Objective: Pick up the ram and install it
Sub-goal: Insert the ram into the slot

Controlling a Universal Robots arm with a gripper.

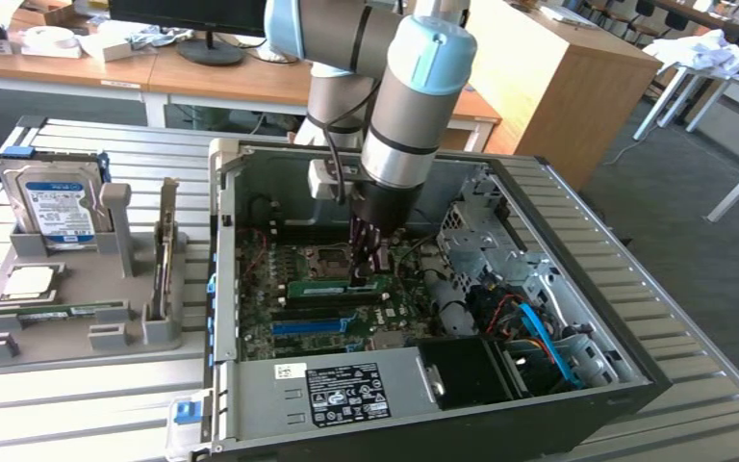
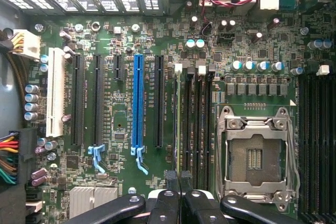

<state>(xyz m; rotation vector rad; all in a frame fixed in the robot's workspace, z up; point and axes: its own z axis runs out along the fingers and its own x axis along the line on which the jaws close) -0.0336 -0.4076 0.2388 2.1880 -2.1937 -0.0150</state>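
Your dark fingers (image 1: 369, 252) are closed almost together on the long, slim green ram stick (image 1: 331, 286). They grip it near the end that lies toward the exterior view's right. The fingers themselves cover the spot where they meet the board, so you can't see the contact.

In the wrist view the fingers (image 2: 170, 192) are cut off by the picture's edge. The ram stick (image 2: 177, 124) appears edge-on there, as a thin pale line running out from between them, and you can't make out its label or chips.

The stick lies along the green motherboard (image 2: 252, 40), between a black expansion slot (image 2: 159, 100) and the row of black memory slots (image 2: 197, 129). The long blue plastic slot (image 2: 138, 100) is a little further off, and the metal processor socket (image 2: 255, 156) is on the other side. You can't tell whether the stick is seated in a slot or sits just above one.

In the exterior view the grey arm (image 1: 408, 106) hides the back part of the board. The open black computer case (image 1: 626, 375) sits mid-way along the slatted metal desk (image 1: 88, 404), and its near corner is cut off.

Toward the desk's edge at the exterior view's left is a grey moulded tray (image 1: 62, 346). It holds an upright hard drive with a blue label (image 1: 55, 207) and a second green stick (image 1: 81, 311) lying flat, too small to read.
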